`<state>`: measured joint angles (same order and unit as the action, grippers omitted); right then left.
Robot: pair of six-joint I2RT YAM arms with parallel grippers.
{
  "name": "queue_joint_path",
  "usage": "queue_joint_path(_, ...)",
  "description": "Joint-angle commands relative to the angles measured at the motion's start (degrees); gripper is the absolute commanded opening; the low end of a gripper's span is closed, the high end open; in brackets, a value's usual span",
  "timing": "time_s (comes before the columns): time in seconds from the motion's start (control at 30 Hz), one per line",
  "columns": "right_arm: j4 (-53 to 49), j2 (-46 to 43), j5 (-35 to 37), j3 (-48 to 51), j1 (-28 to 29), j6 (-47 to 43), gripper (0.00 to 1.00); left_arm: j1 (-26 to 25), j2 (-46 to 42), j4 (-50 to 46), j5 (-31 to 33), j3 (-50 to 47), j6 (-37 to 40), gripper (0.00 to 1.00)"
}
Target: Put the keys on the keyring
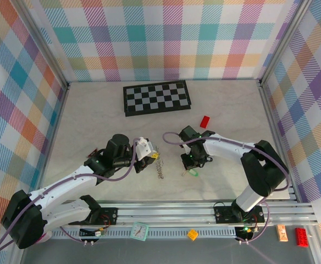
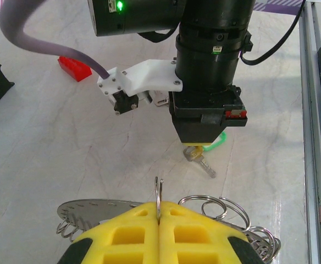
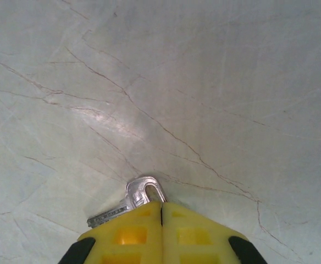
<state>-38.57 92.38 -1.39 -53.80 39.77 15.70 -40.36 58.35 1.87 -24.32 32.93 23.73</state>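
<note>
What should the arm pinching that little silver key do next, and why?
Probably lift the right gripper a little. It is shut on the small silver metal key, which seems to rest on the pale table, while the left gripper holds the flat grey metal keyring, fringed with wire loops, nearby.

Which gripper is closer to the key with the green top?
Right. The right gripper is shut on the key. The left gripper pinches the keyring, off to the key's left.
</note>
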Motion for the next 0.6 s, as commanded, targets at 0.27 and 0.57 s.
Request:
queue_joint_path(0.27,-0.6,1.7,1.4,-2.2,-0.7,0.9,0.03,0.2,0.5,3.2,0.1,1.3,-1.2,0.0)
queue_joint_path(0.57,-1.9,2.8,1.7,-2.6,-0.7,0.6,0.15,0.2,0.9,3.5,-0.1,1.3,-1.2,0.0)
